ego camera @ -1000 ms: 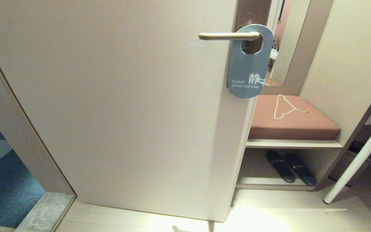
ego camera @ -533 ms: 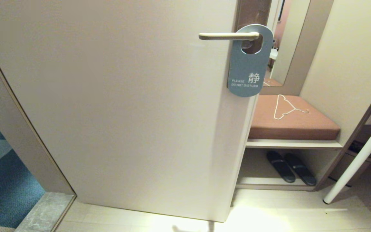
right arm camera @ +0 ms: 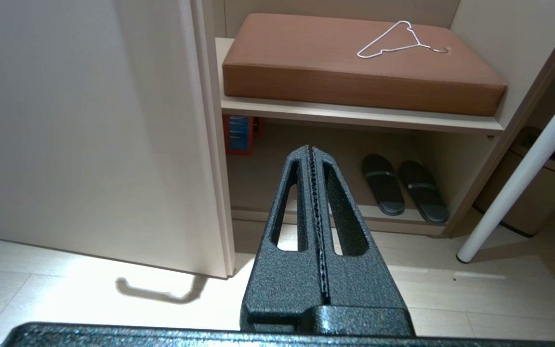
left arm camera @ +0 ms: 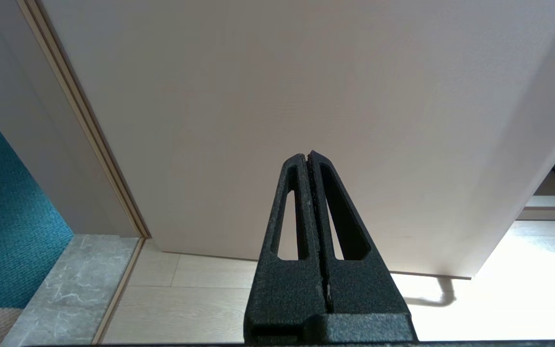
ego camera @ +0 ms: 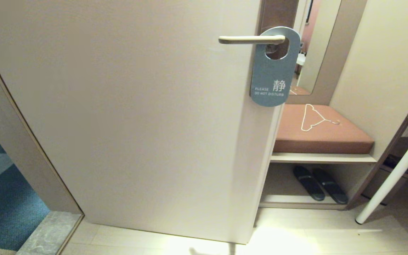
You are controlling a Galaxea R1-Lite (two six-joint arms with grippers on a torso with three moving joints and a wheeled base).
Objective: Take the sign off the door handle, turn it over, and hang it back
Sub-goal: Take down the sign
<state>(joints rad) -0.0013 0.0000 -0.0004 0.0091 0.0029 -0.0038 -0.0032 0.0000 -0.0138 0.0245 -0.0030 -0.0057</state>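
Observation:
The sign (ego camera: 273, 76) hangs on the door handle (ego camera: 246, 39) in the head view, blue-grey side outward, reading "PLEASE DO NOT DISTURB". The handle is a pale metal lever passing through the sign's oval hole, near the door's right edge. Neither arm shows in the head view. My left gripper (left arm camera: 308, 155) is shut and empty, low down, pointing at the lower door panel. My right gripper (right arm camera: 309, 147) is also shut and empty, low down, pointing toward the shelf under the bench. Both are far below the sign.
The pale door (ego camera: 136, 117) fills most of the head view. To its right is a bench with a brown cushion (ego camera: 321, 131) and a white wire hanger (ego camera: 313, 117). Dark slippers (ego camera: 319, 184) lie underneath. A white table leg (ego camera: 391, 177) slants at the far right.
The sign has swung slightly and settled on the handle; its lower end sits a little higher than one second ago. Nothing else has moved.

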